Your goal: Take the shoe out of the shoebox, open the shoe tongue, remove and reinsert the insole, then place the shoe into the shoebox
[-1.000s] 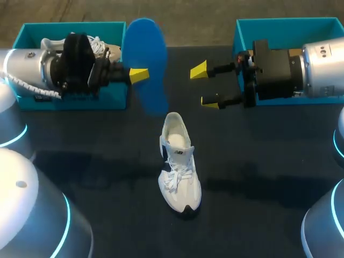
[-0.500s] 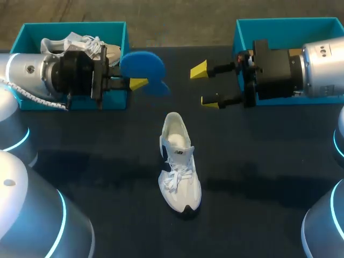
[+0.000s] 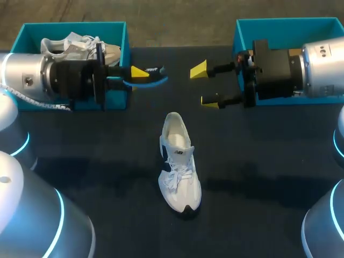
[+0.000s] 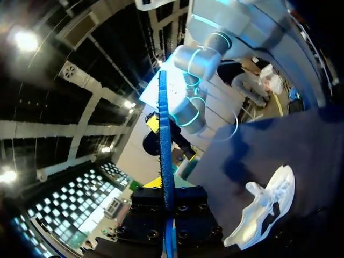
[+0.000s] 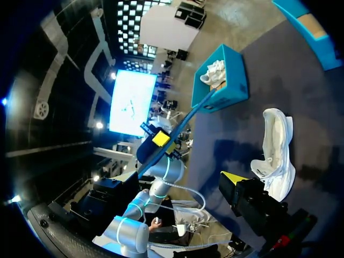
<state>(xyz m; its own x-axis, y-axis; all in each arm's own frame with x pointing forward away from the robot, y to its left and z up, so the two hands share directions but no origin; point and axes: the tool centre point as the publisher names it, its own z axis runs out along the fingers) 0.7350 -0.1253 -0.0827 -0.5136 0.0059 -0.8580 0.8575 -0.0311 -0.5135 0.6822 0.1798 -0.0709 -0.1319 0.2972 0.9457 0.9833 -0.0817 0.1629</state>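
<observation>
A white shoe [image 3: 179, 164] lies on the dark table, toe toward the near edge, its opening facing up; it also shows in the wrist views [image 4: 266, 207] [image 5: 277, 150]. My left gripper [image 3: 138, 72] hangs above the table's far left part, shut on the blue insole [image 3: 154, 80], which is seen edge-on. In the left wrist view the insole [image 4: 164, 145] rises straight out from between the fingers. My right gripper [image 3: 205, 86] hovers open and holds nothing, just right of the insole, its yellow tips well apart. The right wrist view shows the insole [image 5: 193, 115] as a thin blue line.
A teal shoebox [image 3: 115, 32] at the back left holds a second pale shoe [image 3: 80, 44]. Another teal box [image 3: 244, 32] stands at the back right behind my right arm. The white shoe sits in the table's middle.
My left wrist has turned, so the insole went from showing its broad face to lying edge-on. The right arm and the shoe have not moved.
</observation>
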